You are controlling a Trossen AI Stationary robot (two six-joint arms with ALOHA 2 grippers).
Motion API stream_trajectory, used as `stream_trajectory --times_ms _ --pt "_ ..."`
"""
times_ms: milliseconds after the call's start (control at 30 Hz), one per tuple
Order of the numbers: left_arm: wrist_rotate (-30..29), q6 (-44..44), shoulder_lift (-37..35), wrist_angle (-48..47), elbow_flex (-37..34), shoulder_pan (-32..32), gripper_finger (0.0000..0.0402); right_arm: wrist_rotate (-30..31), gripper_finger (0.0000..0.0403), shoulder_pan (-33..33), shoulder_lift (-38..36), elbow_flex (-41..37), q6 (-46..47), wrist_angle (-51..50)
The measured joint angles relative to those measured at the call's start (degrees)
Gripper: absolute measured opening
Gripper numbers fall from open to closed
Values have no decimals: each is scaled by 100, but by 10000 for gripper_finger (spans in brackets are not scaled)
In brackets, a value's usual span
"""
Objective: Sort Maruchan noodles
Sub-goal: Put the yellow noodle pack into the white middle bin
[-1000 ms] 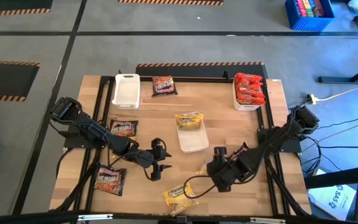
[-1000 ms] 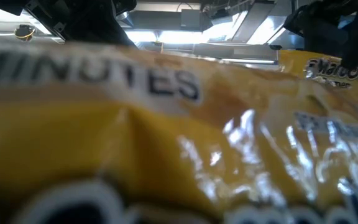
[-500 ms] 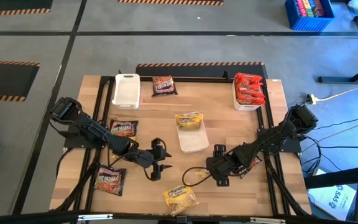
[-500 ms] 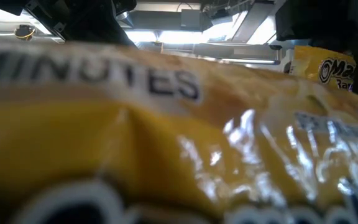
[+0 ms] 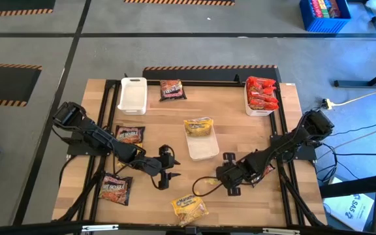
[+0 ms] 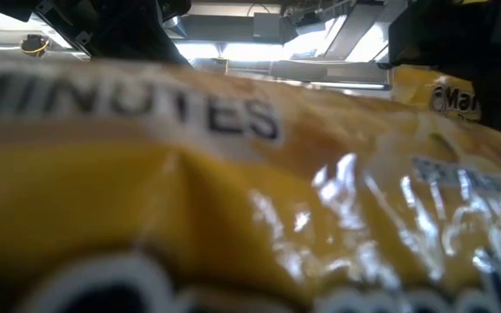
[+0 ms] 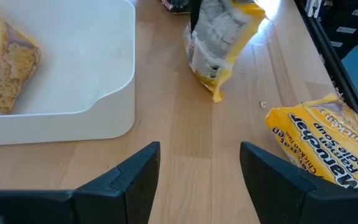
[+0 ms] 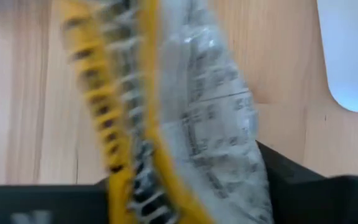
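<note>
Wooden desk [image 5: 240,124], three trays, viewed remotely.

1. Right gripper [image 5: 229,185]: fingers clenched on a yellow packet [image 8: 197,124], held on edge just off the desk, near the middle tray [image 5: 204,151]. A second ago I had the fingers wider and the arm higher; it has since come down and closed. I judge the pick made and the carry to the tray next.
2. Left gripper [image 7: 197,168]: fingers released, empty, low over the desk beside that tray.
3. Second yellow packet [image 7: 328,143], loose at the near edge: reads "Maruchan Ramen Noodle Soup", "Chicken". The low view shows "MINUTES" on it.
4. Middle tray: one yellow packet [image 5: 199,126], lettered "Chicken".
5. Far right tray [image 5: 249,108]: red packets [image 5: 262,93].
6. Far left tray [image 5: 132,94]: nothing inside.
7. Dark packets [image 5: 129,135]: three loose, two lettered "NOODLE", labels otherwise unreadable.
</note>
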Motion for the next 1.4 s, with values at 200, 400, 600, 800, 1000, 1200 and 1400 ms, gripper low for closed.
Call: stream_trajectory --times_ms 200,400,600,800,1000,1200,1400 --pt "142 13 -30 -28 1 -1 215 -7 87 -1 0 11 -99 1" --pt "159 116 -158 -70 6 -22 215 -28 101 -1 -4 296 -99 -339" --pt "150 125 -370 -300 10 -75 215 -20 97 -1 -4 1166 -347 -1180" --pt "132 125 -437 -364 6 -164 215 433 99 -134 -11 2105 -788 -2155" --pt "81 124 -435 -344 6 -164 215 532 107 -811 -13 2667 -1593 -2377" --pt "-49 125 -435 -317 6 -164 215 382 109 -1763 -13 2715 -2238 -2354" --pt "-150 163 -435 -315 6 -164 215 -295 110 -2551 -13 2715 -2611 -2079"
